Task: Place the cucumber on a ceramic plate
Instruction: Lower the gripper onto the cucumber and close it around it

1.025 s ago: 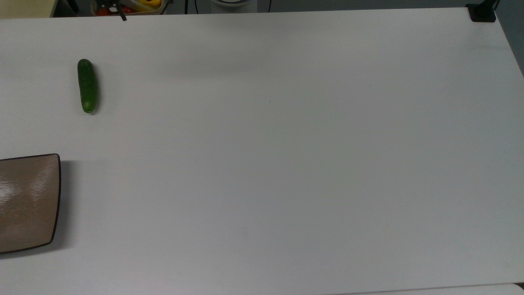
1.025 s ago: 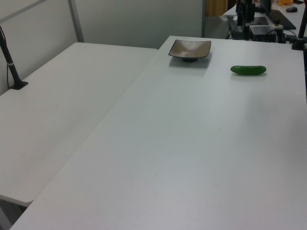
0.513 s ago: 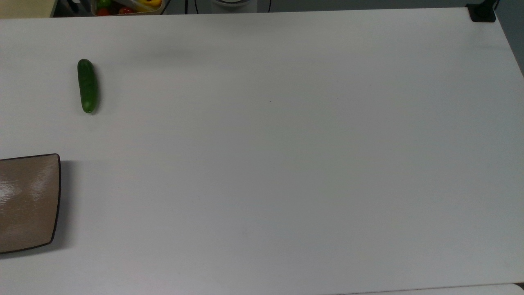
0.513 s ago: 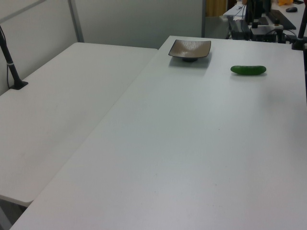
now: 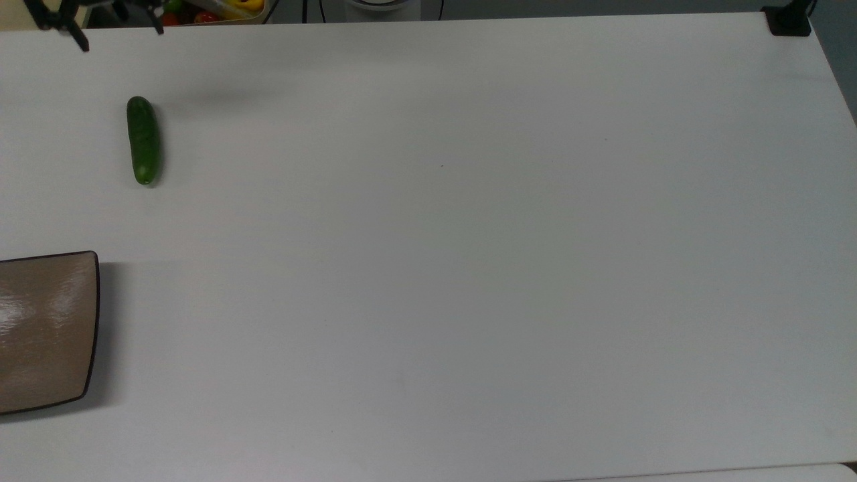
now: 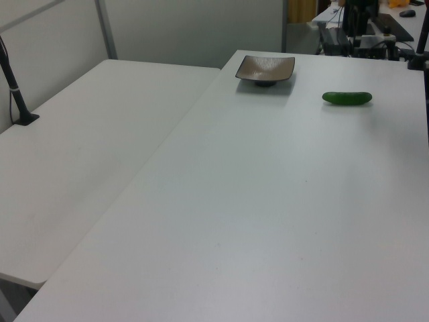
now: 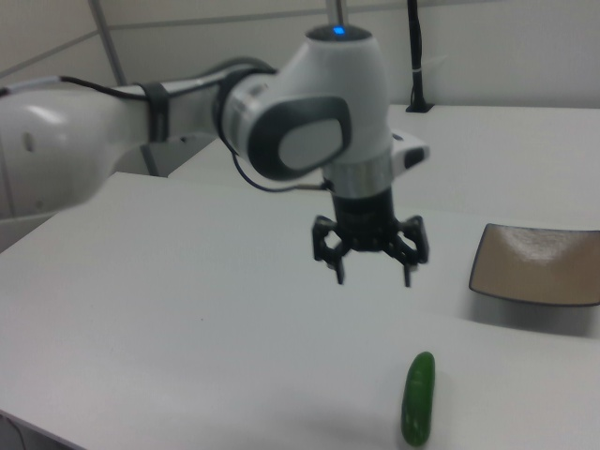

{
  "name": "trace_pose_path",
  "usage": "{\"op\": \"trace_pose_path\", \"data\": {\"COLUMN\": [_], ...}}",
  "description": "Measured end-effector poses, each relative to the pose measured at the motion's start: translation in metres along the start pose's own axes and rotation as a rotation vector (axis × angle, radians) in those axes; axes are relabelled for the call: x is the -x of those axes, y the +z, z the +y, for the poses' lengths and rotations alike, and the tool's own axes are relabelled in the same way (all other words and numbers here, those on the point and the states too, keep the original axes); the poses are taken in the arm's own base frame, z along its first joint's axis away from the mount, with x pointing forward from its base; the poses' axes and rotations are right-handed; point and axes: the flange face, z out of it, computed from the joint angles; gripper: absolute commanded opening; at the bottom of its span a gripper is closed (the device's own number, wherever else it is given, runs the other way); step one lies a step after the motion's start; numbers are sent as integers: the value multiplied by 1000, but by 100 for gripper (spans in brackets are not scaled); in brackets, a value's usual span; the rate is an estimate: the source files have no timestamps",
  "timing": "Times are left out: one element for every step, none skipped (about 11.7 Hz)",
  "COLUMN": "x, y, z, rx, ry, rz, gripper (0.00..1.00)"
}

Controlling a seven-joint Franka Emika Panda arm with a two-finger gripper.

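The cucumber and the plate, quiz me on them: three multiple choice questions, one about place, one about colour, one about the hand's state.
1. Where does the cucumber lie?
A. On the plate
B. On the bare table, apart from the plate
C. In the hand

2. What colour is the plate?
A. Brown
B. Blue
C. White

3. How is the hand?
A. Shut on the cucumber
B. Shut and empty
C. Open and empty, in the air

Answers:
1 B: in the top view, white table shows between cucumber and plate.
2 A: its glossy face is brown-taupe with a dark rim.
3 C: in the right view, its fingers stand spread above the table with nothing between them.
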Motion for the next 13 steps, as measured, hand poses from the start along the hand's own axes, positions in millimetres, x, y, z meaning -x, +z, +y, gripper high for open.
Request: {"op": "trace_pose_path", "data": {"x": [-3, -5, -6, -6, -6, -6, -5, -4, -3, 2, 5, 7, 9], "y": [17, 34, 50, 67, 82, 96, 107, 120, 132, 150, 161, 171, 180], "z": [9, 18, 25, 32, 36, 39, 42, 44, 45, 44, 43, 43, 42], "rx": [14, 22, 27, 26, 18, 8, 4, 9, 16, 24, 28, 29, 25], "ry": [7, 15, 22, 26, 27, 28, 27, 27, 27, 20, 10, 2, -2], "rz": [5, 4, 1, -8, -21, -35, -42, -42, -39, -50, -68, -86, -100], "gripper": [100, 100, 100, 100, 100, 100, 100, 100, 100, 100, 100, 100, 100]}}
